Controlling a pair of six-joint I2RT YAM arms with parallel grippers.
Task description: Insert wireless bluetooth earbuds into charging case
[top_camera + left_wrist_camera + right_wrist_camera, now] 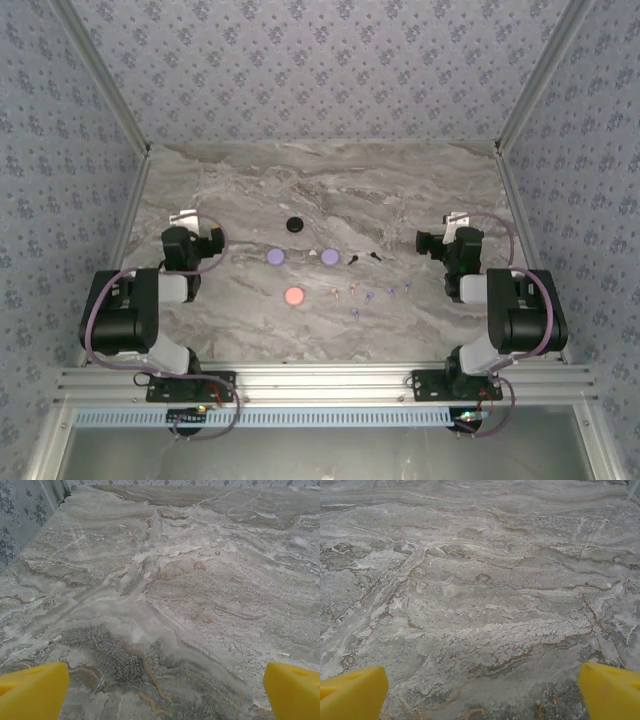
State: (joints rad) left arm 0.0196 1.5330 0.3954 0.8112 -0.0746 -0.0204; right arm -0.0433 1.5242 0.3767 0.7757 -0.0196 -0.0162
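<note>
Tiny stemmed earbuds [370, 297]: black, lilac, pinkish; scattered loose, centre-right on table [250, 190].

earbuds [368, 297] tiny, indistinct, fingers [30, 692] edge-cropped

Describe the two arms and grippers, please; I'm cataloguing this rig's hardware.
The left arm and right arm match: bulky black joint housings, pale grey link sections, black base plates on an aluminium rail. Thin purple cables loop along each. The left gripper and right gripper have bright yellow fingertips.
</note>
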